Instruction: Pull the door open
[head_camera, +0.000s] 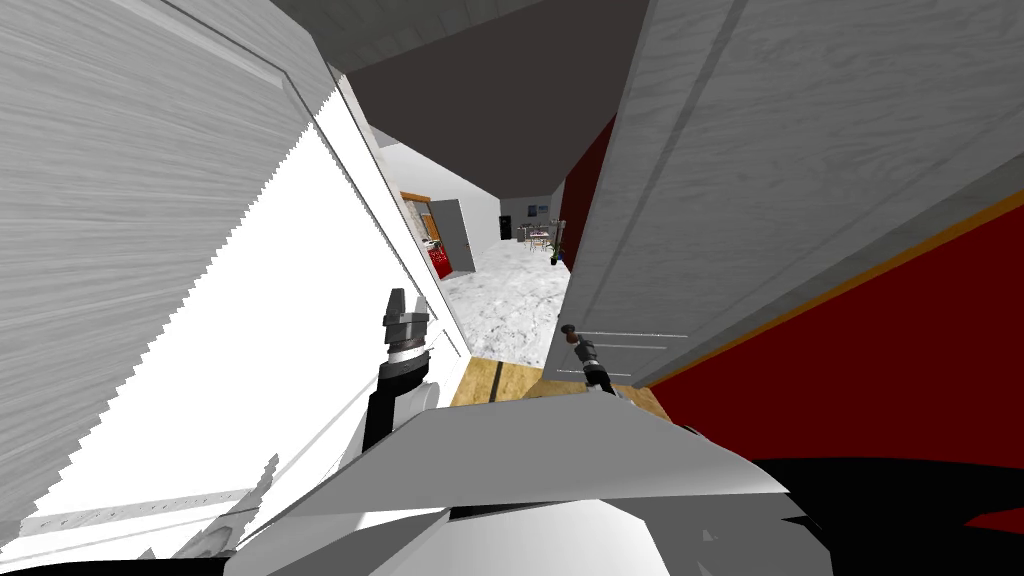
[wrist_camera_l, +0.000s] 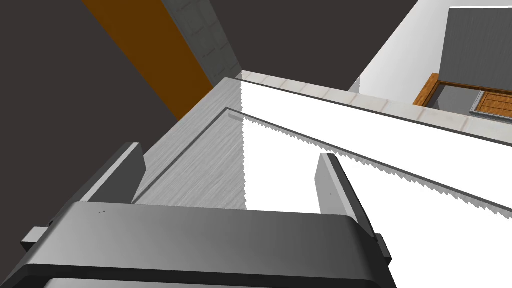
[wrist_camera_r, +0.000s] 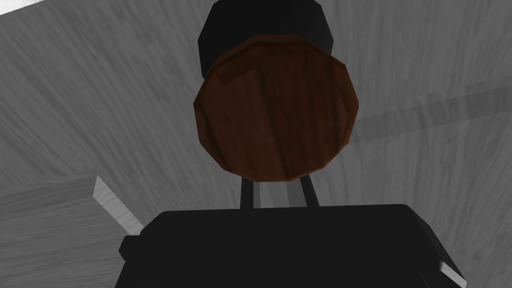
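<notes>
The door (head_camera: 760, 150) is a grey wood-grain panel on the right, swung partly off its frame. Its round brown knob (wrist_camera_r: 275, 105) sits on a dark base. My right gripper (wrist_camera_r: 277, 194) is shut on the knob, and both thin fingers run up behind it, close together. The head view shows the same grip, with the right gripper (head_camera: 577, 342) at the knob (head_camera: 568, 331) on the door's lower edge. My left gripper (head_camera: 398, 300) points upward beside a white wall (head_camera: 250, 330). It is open, its fingers (wrist_camera_l: 335, 185) wide apart with nothing between them.
Through the gap between the door and the white wall lies a pale marbled floor (head_camera: 510, 300), running to distant furniture. A red wall with an orange strip (head_camera: 900, 380) stands right of the door. A grey panelled surface (wrist_camera_l: 200, 170) is close to the left gripper.
</notes>
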